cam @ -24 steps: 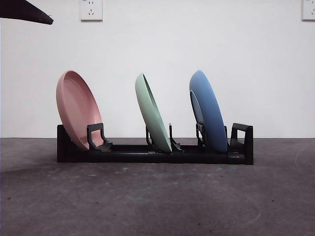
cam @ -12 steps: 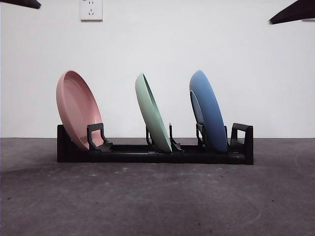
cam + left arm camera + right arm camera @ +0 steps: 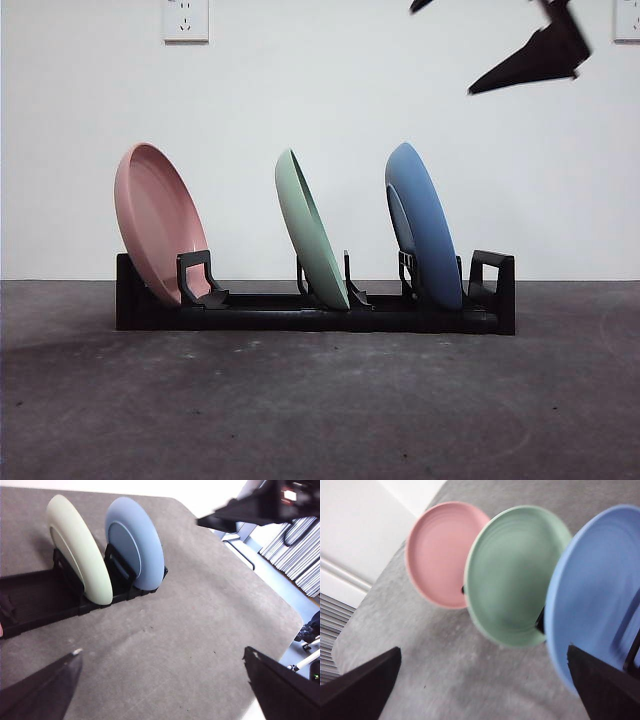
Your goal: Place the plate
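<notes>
a black dish rack [image 3: 300,312] is sitting on a dark grey table [image 3: 320,400] before a white wall [image 3: 320,100], carrying three plates on edge, all of them leaning the same way. seen from the front, the pink plate [image 3: 158,222] is standing in the slot at the left end, the green plate [image 3: 311,229] is resting in the middle slot, and the blue plate [image 3: 424,226] is occupying the slot nearest the right end, well apart from one another. high in the front view's upper right, above and beyond the blue plate, the right gripper [image 3: 535,55] is showing as a dark, blurred shape clear of everything on the rack; its wrist camera is looking down at the three plates' faces, with the blue plate [image 3: 600,595] nearest, and its jaws are standing wide apart with nothing between them. the left gripper [image 3: 162,680] is out of the front view; its own camera is looking across the bare table toward the green plate [image 3: 80,550] and blue plate [image 3: 135,542] in the rack [image 3: 35,600], and its jaws are likewise spread wide and holding nothing. the other arm is showing dark and blurred at that picture's far corner.
</notes>
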Robot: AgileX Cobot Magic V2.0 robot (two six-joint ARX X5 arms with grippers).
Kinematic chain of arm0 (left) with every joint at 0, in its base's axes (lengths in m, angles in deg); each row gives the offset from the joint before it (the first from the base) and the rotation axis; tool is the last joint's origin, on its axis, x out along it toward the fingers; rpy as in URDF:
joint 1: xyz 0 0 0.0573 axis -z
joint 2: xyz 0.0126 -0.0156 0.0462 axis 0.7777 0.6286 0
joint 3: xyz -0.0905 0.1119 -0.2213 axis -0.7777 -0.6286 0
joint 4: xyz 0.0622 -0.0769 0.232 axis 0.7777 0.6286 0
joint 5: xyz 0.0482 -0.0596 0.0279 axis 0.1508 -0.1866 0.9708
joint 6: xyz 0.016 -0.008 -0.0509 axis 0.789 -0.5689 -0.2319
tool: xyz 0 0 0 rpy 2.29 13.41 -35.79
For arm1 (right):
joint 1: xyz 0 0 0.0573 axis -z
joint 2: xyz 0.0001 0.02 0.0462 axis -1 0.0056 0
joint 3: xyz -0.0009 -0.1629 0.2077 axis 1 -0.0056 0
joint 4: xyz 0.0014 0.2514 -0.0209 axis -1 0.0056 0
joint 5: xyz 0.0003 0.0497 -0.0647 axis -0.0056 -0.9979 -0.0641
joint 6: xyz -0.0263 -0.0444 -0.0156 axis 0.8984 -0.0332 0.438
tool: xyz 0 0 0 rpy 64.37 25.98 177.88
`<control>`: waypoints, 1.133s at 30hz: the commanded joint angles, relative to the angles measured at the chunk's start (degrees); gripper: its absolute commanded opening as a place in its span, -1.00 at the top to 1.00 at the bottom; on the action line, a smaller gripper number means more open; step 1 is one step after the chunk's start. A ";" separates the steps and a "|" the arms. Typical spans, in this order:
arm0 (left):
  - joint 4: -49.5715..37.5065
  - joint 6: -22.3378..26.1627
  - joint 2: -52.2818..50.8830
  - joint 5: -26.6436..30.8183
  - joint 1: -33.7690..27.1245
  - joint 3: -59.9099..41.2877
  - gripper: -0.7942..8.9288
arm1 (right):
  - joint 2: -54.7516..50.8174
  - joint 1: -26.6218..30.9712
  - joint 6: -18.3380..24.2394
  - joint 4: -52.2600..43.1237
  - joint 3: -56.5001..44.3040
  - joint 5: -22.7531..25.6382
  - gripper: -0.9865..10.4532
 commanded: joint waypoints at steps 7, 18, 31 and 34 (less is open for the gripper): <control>0.90 -1.18 -3.15 -0.24 0.22 1.22 -0.26 | 17.68 0.11 -0.79 2.25 15.80 0.17 -0.13; 2.40 -1.16 -8.07 -0.22 0.22 1.22 -0.26 | 24.33 0.11 -0.90 2.47 17.81 -3.13 0.12; 5.25 -1.16 -8.79 -0.22 0.22 1.22 -0.26 | 25.07 -0.37 -0.70 2.58 17.81 -3.21 0.72; 5.29 -1.14 -8.79 -0.22 0.22 1.22 -0.26 | 25.07 -0.37 -1.03 2.60 17.81 -3.21 0.81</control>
